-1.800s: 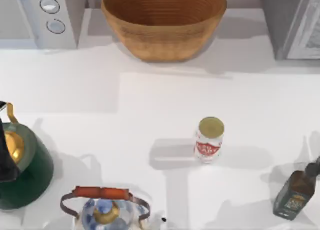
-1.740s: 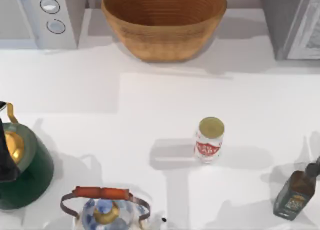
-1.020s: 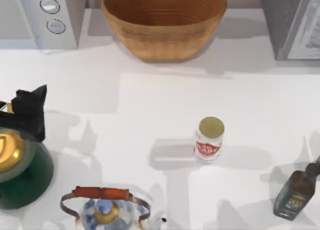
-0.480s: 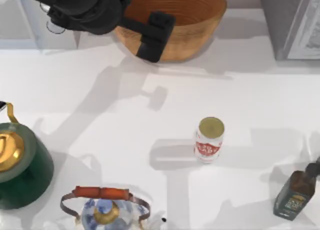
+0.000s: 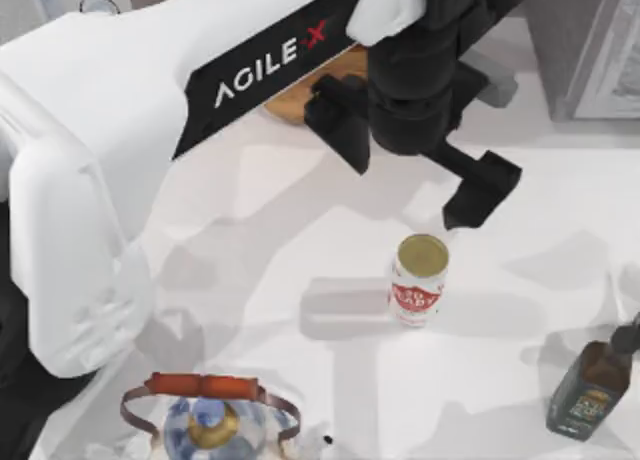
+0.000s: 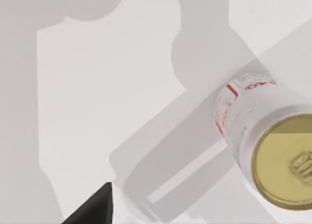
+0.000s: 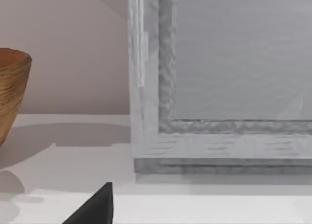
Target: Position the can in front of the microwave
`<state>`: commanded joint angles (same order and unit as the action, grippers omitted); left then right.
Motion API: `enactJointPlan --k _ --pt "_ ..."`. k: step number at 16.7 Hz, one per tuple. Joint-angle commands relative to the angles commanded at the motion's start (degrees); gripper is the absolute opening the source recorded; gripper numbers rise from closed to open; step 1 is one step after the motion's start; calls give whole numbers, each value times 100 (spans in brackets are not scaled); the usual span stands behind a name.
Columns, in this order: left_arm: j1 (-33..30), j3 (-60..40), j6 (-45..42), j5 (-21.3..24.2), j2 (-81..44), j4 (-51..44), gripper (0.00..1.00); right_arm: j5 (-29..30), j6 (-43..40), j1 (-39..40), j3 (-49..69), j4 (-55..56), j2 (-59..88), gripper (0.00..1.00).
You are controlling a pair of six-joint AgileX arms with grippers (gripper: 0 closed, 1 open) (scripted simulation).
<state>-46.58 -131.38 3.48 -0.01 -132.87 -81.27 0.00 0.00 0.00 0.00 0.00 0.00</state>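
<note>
The can (image 5: 419,280) stands upright right of the table's centre, white with a red label and a dull gold top. My left arm reaches across the table from the left. Its gripper (image 5: 410,175) hangs open just behind the can, one dark finger (image 5: 478,192) close above the can's top and the other finger (image 5: 340,130) farther left. Nothing is between them. In the left wrist view the can (image 6: 263,136) lies close ahead. The microwave (image 5: 22,10) sits at the back left, mostly covered by the arm. My right arm is parked off to the right.
A wicker bowl (image 5: 300,98) stands at the back centre, largely under the arm. A grey appliance (image 5: 590,50) fills the back right, also the grey appliance (image 7: 219,87). A brown bottle (image 5: 590,385) stands at the front right, a blue-white teapot (image 5: 210,420) at the front.
My left arm has swung from the back left across the table, bringing its open gripper from over the bowl's left rim to just behind the can. The can has not moved.
</note>
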Motion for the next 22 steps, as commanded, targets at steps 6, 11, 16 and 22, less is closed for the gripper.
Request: enactJointPlan --k 6,11,16,22 --pt "-340 -642 -35 30 -766 -597 100 0 0 0 0 0 0 100" --pt "-325 -530 -45 30 -757 -489 100 0 0 0 0 0 0 100" --pt "-328 534 -47 29 -661 451 100 0 0 0 0 0 0 100" --pt "-331 968 -43 29 -630 877 100 0 0 0 0 0 0 100"
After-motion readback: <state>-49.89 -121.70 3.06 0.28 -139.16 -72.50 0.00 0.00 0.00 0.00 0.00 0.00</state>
